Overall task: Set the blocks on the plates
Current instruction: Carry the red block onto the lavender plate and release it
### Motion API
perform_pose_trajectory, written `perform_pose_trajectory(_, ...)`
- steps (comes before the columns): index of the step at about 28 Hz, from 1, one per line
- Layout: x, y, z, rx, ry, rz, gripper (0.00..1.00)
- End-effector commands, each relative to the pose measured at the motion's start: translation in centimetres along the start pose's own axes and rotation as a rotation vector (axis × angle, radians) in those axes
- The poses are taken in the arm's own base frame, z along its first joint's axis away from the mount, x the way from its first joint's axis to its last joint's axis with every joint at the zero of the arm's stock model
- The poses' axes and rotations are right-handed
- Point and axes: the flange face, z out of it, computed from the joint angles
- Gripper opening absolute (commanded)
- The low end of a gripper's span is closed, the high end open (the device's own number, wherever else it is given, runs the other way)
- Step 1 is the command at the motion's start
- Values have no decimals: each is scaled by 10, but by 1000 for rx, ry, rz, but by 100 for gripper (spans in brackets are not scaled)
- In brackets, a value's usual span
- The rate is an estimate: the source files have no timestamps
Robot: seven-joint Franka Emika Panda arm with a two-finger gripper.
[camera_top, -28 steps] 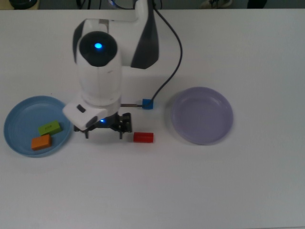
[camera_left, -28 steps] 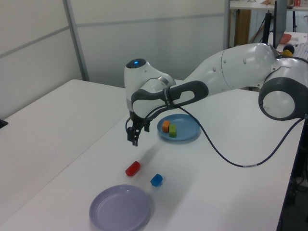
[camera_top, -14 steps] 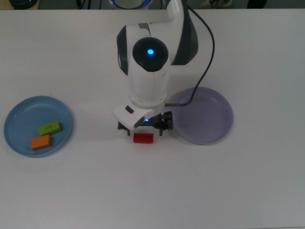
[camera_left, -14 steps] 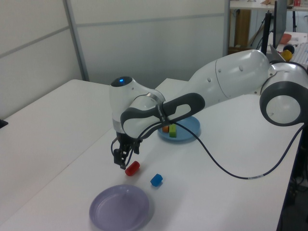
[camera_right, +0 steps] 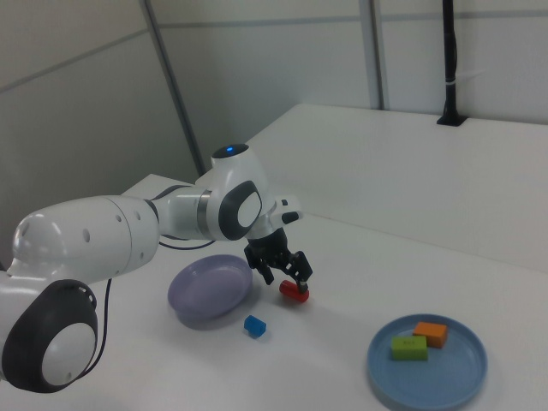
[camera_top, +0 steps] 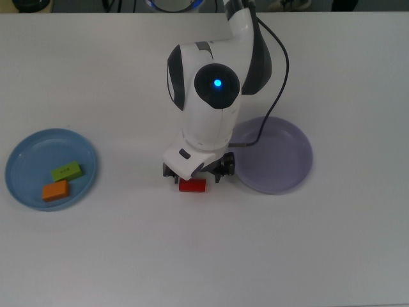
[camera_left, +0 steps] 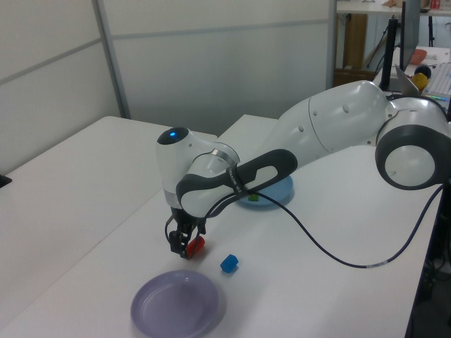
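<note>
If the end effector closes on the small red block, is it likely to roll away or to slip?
The small red oblong block lies flat on the white table, so it probably will not tip. In the left view its end looks rounded, so it may roll sideways. It looks solid, so the end effector should hardly squash it.

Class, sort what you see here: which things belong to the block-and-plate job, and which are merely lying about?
Belongs to the job:
green block
orange block
red block
blue cube
light blue plate
lavender plate
gripper

Merely there:
black cable
white table
</note>
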Motion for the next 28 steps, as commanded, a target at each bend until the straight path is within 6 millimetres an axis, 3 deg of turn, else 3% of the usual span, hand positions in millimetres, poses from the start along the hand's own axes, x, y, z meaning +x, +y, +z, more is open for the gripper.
perform_pose_trajectory(1,-2,-3,7,-28,7,-22,100)
perform_pose_trajectory(6,-2,-14,13,-31,8,-39,97)
perform_pose_trajectory(7,-2,-14,14,-31,7,-41,86)
perform_pose_trajectory(8,-2,-14,17,-30,5,-42,47)
perform_pose_trajectory(11,-1,-14,19,-27,5,-37,2)
perform_pose_trajectory(17,1,-14,16,-23,10,-31,0)
perform_pose_trajectory(25,9,-13,-25,-5,70,-17,0)
perform_pose_trajectory(28,8,-30,-35,20,80,-34,0)
